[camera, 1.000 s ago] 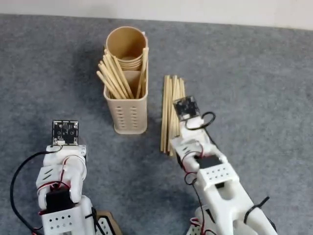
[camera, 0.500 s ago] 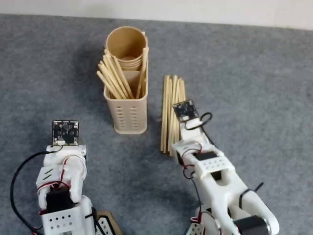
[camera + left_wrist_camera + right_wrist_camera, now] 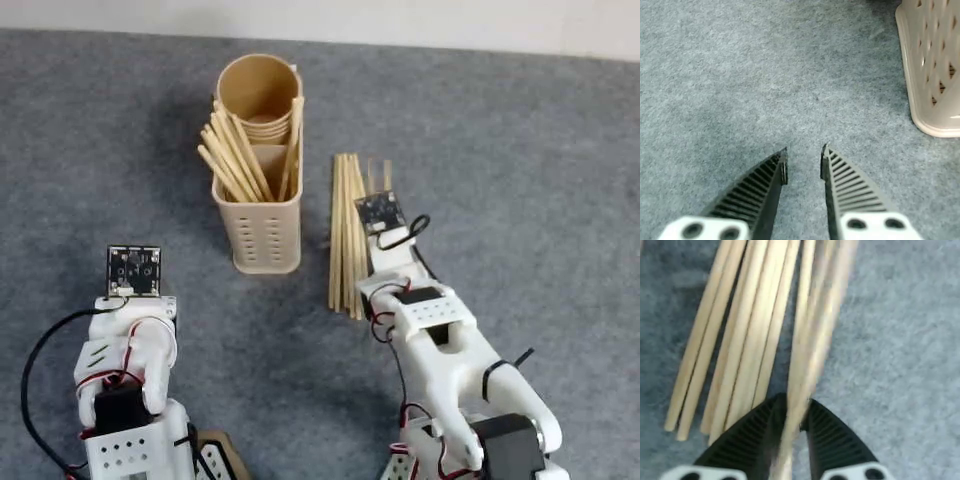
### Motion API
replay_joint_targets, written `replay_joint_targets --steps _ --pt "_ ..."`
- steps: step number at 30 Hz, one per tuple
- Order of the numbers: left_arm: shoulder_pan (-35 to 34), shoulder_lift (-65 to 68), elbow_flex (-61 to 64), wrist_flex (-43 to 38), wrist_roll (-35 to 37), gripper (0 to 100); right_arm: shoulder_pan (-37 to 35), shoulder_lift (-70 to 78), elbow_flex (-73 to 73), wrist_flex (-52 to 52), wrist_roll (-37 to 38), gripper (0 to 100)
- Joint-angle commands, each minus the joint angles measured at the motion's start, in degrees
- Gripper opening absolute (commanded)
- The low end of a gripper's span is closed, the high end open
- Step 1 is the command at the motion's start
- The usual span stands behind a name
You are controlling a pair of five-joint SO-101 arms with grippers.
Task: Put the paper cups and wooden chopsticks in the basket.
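Nearest, at the near left, the left pincer (image 3: 804, 155) hangs over bare counter (image 3: 520, 180). Its jaws are set to a narrow gap and hold nothing. The basket (image 3: 932, 75) lies to its far right, apart from it.

To the right and slightly farther, the right pincer (image 3: 792, 405) is closed on the held sticks (image 3: 812, 347). They are blurred, so whether there is one or two cannot be told. In the high view these held sticks (image 3: 378, 175) project away from the right pincer (image 3: 378, 215) toward the far side, and their near ends are hidden under the arm.

Just left of that pincer, the loose chopsticks (image 3: 345, 230) lie flat on the counter in a bundle. Their long axis runs near to far, roughly parallel to the held sticks.

Farther left again stands the upright basket (image 3: 265, 235). A sheaf of chopsticks (image 3: 235, 155) already leans in it, and stacked paper cups (image 3: 258, 90) sit at its far end.

Judgement: the step in hand is grasping the held sticks for the basket. The basket's mouth lies left of the right pincer and slightly farther, with the bundle between them. The right arm is clearly the nearer to both sticks and bundle. The sticks will probably need tipping toward upright to drop in, and catching the basket rim is the likely fault.
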Motion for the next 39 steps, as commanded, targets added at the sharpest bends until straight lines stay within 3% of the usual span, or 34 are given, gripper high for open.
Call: replay_joint_targets --steps 1,16,23,32,36,39 --pt "0.84 -0.31 -0.4 -0.7 -0.44 13 0.22 -3.65 -1.19 0.22 0.35 0.5" --pt "0.84 -0.31 -0.22 -0.97 -0.44 13 2.77 -34.33 -1.89 -0.48 0.79 1.0" --pt "0.84 -0.31 -0.22 -0.97 -0.44 13 4.26 -43.56 -4.0 -16.22 0.26 0.5" --pt "0.84 -0.31 -0.22 -0.97 -0.44 13 -8.31 -36.88 -6.29 -38.29 0.26 0.5" --pt "0.84 -0.31 -0.22 -1.05 -0.44 13 -12.53 -26.86 -14.37 -42.15 0.18 0.5" --pt "0.84 -0.31 -0.22 -1.05 -0.44 13 -14.46 -20.18 -20.62 -43.03 -5.01 0.5"
